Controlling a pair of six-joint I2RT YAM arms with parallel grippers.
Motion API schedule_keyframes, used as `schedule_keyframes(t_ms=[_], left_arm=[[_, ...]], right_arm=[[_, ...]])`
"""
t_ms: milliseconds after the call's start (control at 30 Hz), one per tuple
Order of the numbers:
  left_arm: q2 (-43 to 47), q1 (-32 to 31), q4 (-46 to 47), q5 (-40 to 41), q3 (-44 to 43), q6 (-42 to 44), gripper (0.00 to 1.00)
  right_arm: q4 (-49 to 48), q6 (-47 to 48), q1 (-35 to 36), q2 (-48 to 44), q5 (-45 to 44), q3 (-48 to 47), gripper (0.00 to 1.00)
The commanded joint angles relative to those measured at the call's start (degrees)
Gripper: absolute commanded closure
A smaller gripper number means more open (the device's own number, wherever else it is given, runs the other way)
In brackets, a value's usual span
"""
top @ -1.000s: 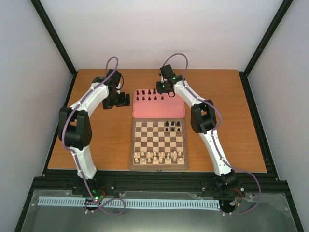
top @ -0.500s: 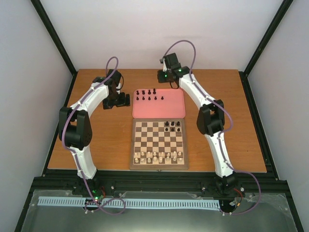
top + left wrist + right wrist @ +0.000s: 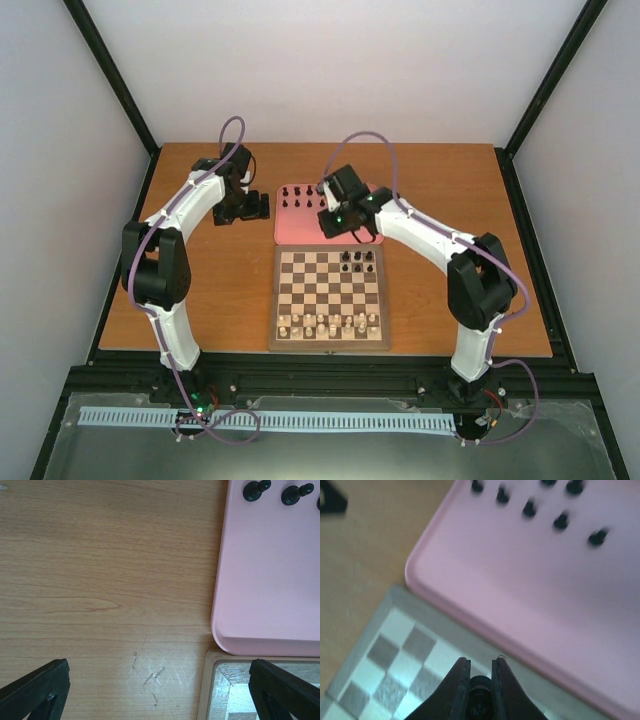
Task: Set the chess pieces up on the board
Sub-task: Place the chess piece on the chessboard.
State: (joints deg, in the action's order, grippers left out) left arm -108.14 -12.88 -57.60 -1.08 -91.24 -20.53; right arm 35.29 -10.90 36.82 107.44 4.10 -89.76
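The board (image 3: 328, 295) lies mid-table, with a few black chess pieces (image 3: 355, 260) on its far right squares and cream pieces along its near rows. More black pieces (image 3: 300, 195) stand on the pink tray (image 3: 300, 232) behind it; they also show in the right wrist view (image 3: 530, 507) and the left wrist view (image 3: 252, 490). My right gripper (image 3: 332, 227) hangs over the tray's near edge and the board's far edge. In the right wrist view it (image 3: 480, 672) is shut on a black chess piece (image 3: 480, 690). My left gripper (image 3: 257, 208) is open and empty over bare table left of the tray (image 3: 270, 580).
The board's far left corner (image 3: 215, 690) lies under my left gripper's right finger (image 3: 285, 690). The tray's near rim (image 3: 470, 615) butts against the board's border (image 3: 395, 600). Black frame posts stand at the table's sides.
My right arm has swung from the tray's far edge toward the board, carrying a black piece. The left arm has not moved.
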Motion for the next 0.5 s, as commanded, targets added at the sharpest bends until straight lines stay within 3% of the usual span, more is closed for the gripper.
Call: schedule_keyframes(t_ms=[0, 233, 467], left_arm=[[1.7, 0.0, 0.2, -0.5, -1.6, 0.3, 0.00], [2.0, 0.0, 0.5, -0.8, -1.0, 0.1, 0.00], [2.4, 0.0, 0.7, -0.4, -0.5, 0.1, 0.00]], right_arm=[[-2.5, 1.3, 2.2, -5.5, -0.9, 7.3, 0.97], [-5.7, -0.4, 3.3, -6.9, -2.1, 14.3, 0.97], [-7.8, -0.9, 3.3, -4.3, -0.3, 15.4, 0.97]])
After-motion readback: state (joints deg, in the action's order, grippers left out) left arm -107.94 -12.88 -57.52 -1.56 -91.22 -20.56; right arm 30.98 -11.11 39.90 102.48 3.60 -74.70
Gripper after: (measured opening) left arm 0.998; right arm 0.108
